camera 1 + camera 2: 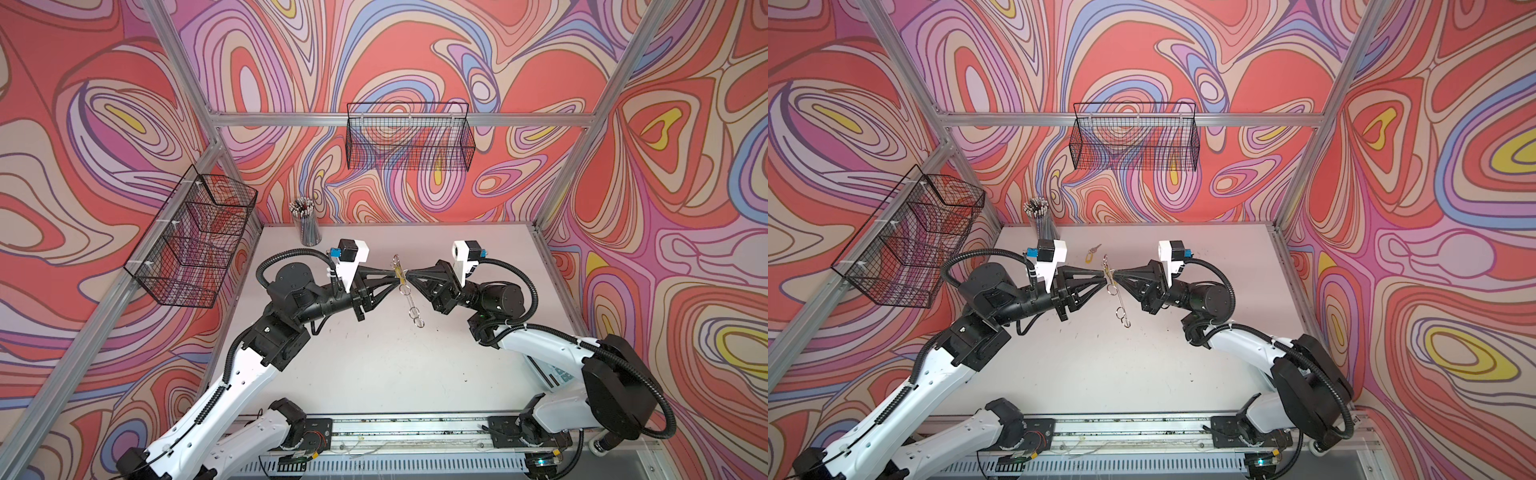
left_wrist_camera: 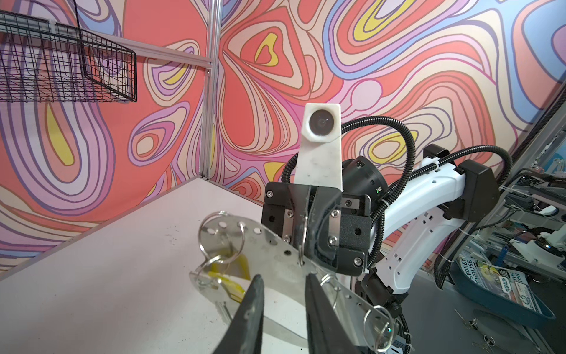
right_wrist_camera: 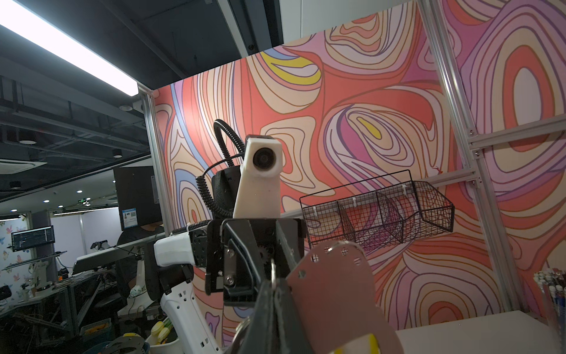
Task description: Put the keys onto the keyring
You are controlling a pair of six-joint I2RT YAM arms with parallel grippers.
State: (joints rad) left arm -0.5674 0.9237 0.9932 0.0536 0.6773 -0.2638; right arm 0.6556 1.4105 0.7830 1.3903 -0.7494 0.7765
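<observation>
The keyring (image 2: 272,245), a flat silvery plate with wire rings, hangs edge-on above the table in both top views (image 1: 409,300). My right gripper (image 3: 273,283) is shut on one of its wire rings, seen from the left wrist as well (image 2: 303,242). One key's yellow tag (image 2: 237,266) hangs from a ring at the plate's far end. My left gripper (image 2: 284,277) faces the plate from the other side (image 1: 395,272). Its jaws stand a little apart in front of the oval cut-out with nothing between them. Another key with a yellow tag (image 1: 1091,255) lies on the table behind.
A cup of pens (image 1: 306,226) stands at the table's back left. Black wire baskets hang on the left wall (image 1: 195,241) and the back wall (image 1: 409,137). The table (image 1: 374,365) is white, with a metal rail along its front edge.
</observation>
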